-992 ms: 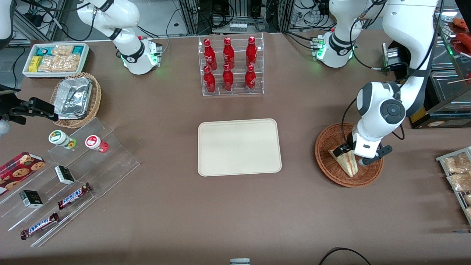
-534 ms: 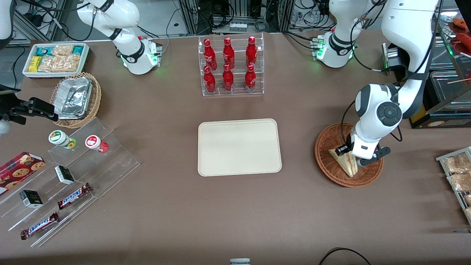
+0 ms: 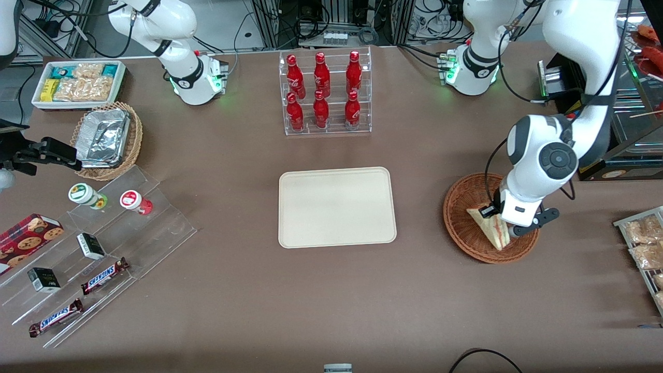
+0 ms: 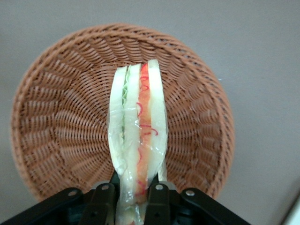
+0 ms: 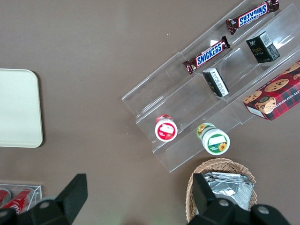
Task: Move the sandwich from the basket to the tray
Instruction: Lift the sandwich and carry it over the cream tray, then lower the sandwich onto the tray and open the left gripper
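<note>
Woven reddish wicker ringed the sandwich (image 4: 138,140), which the gripper (image 4: 133,194) pinched at one end (seemingly raised above the basket (image 3: 461,228) floor). At mid-right of the front frame, bare brown table (image 3: 419,207) separated basket rim from tray (image 3: 336,207) edge.

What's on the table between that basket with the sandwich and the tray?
Nothing: only bare brown tabletop lies between the basket and the tray, as the front view shows. The claw is over the basket, shut on the sandwich.
</note>
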Controlling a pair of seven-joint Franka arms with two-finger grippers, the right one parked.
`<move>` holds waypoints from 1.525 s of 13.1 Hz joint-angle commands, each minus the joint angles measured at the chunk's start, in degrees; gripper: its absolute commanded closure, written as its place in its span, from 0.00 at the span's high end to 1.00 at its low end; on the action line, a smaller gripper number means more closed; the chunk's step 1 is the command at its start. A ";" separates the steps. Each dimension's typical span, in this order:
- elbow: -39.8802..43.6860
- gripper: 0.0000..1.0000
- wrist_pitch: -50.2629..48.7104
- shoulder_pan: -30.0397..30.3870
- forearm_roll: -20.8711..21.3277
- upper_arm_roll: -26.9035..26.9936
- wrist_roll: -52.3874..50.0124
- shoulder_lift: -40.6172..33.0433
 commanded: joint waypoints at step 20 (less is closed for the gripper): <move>31.29 0.00 -11.79 -37.14 -0.72 -0.24 -12.47 21.53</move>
